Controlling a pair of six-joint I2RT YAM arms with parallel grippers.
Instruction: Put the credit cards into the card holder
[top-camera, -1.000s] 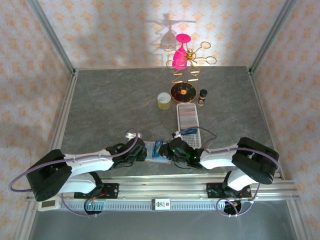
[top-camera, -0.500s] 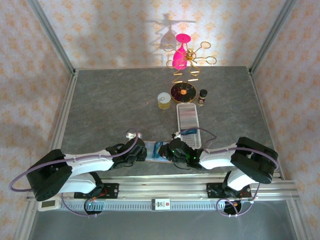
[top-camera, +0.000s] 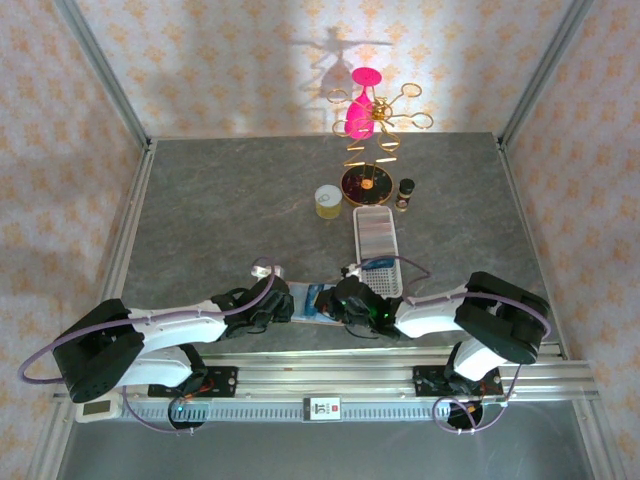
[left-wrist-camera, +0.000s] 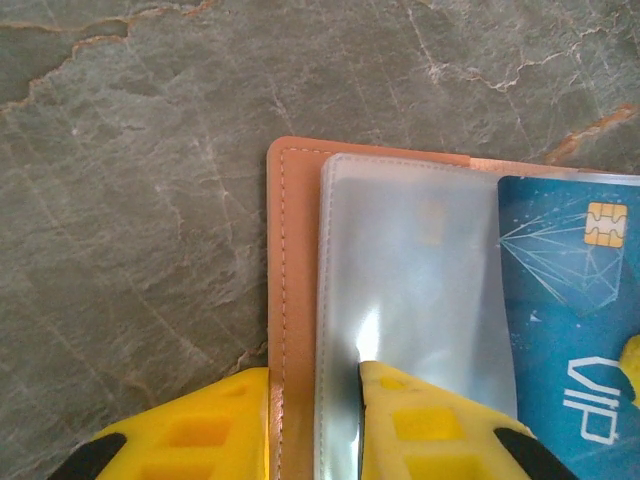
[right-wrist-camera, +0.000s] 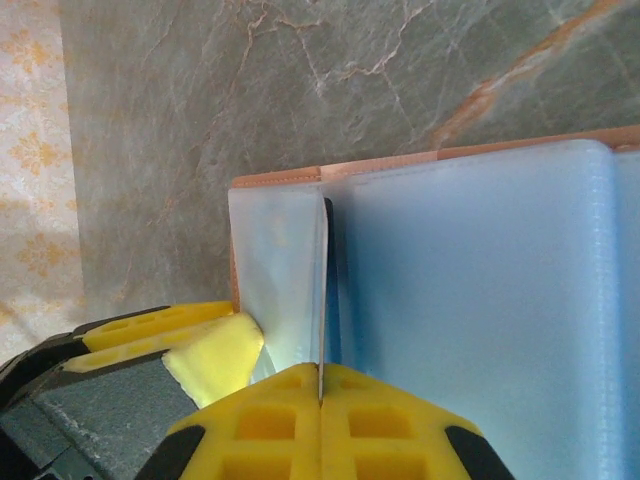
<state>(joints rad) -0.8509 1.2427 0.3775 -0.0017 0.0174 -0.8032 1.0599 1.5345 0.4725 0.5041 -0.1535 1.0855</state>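
Note:
The tan card holder lies open on the stone table, its clear sleeves facing up. A blue credit card with a chip and "VIP" lettering overlaps the sleeve's right part. My left gripper is open and straddles the holder's left border, one finger on the table and one pressing the sleeve. My right gripper is shut on the card, seen edge-on with its far end at the sleeve. From above, both grippers meet over the holder.
A long white perforated tray lies behind the right gripper, with something blue at its near end. Farther back stand a yellow roll, a small dark bottle and a gold stand with a pink glass. The metal rail runs along the near edge.
The right arm has eased slightly to the left. The holder, the card and the left arm look unchanged.

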